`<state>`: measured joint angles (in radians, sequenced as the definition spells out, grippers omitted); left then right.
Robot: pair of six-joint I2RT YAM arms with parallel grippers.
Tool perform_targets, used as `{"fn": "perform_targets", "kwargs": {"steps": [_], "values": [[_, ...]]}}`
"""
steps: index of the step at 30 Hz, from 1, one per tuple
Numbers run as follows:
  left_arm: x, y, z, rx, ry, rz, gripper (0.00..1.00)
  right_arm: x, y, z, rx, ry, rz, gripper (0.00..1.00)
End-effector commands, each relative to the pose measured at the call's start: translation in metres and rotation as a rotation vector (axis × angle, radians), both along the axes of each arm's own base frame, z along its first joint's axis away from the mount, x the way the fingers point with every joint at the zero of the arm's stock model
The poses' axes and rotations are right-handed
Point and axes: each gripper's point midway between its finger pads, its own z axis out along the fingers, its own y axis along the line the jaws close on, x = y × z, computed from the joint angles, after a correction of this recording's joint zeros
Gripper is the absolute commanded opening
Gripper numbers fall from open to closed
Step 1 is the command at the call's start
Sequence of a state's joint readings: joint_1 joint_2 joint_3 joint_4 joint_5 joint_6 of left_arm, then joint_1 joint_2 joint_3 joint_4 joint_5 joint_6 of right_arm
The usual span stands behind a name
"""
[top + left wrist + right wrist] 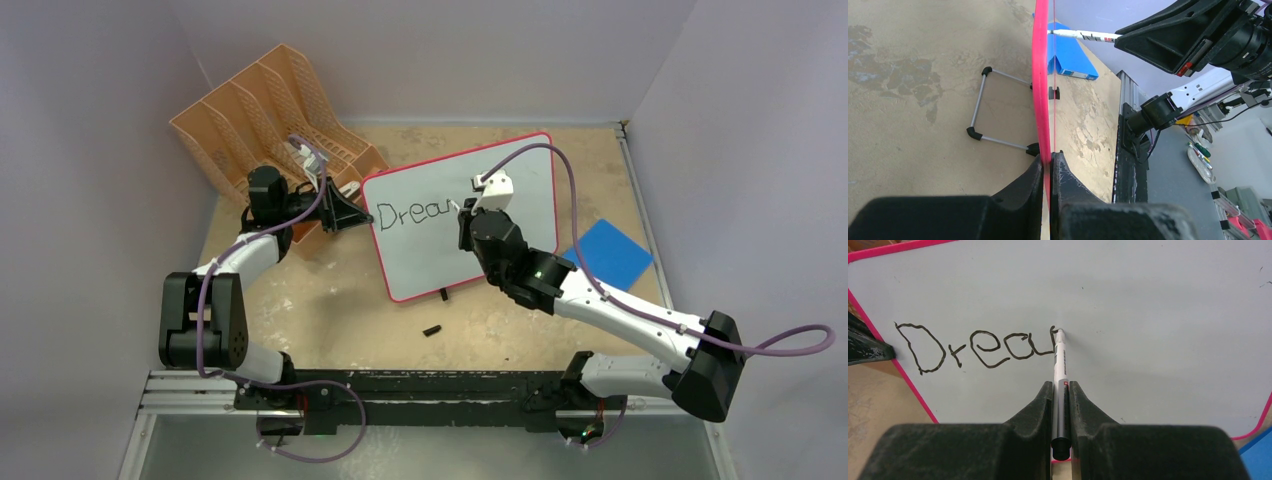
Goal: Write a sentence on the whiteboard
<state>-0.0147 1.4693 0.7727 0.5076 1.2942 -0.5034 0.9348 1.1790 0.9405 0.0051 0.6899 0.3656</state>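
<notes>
The whiteboard (520,190) with its red-pink frame stands tilted at the table's middle. On it the sentence (412,214) reads "Drea" plus the start of another letter, in black strokes (975,347). My right gripper (1061,387) is shut on a black-and-white marker (1060,365), whose tip touches the board right after the last stroke. My left gripper (1047,162) is shut on the whiteboard's left edge (1040,75), seen edge-on in the left wrist view, where the marker (1083,35) also meets the board. In the top view the left gripper (350,212) sits at the board's left rim.
An orange file rack (270,115) stands behind the left arm. A blue square pad (608,252) lies right of the board. A small black cap (431,329) lies on the table in front of the board. The board's wire stand (993,107) rests behind it.
</notes>
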Motion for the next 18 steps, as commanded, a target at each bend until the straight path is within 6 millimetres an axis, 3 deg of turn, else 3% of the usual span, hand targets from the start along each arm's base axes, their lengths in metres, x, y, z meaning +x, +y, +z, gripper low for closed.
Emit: {"fn": "perform_targets", "kwargs": {"steps": [1, 18], "values": [[-0.004, -0.005, 0.016, 0.004, -0.102, -0.046, 0.0, 0.004, -0.011, 0.002, 0.002, -0.014, -0.049, 0.0], [-0.004, -0.005, 0.016, 0.005, -0.103, -0.044, 0.0, -0.006, -0.017, -0.013, -0.006, 0.039, -0.043, 0.0]]}}
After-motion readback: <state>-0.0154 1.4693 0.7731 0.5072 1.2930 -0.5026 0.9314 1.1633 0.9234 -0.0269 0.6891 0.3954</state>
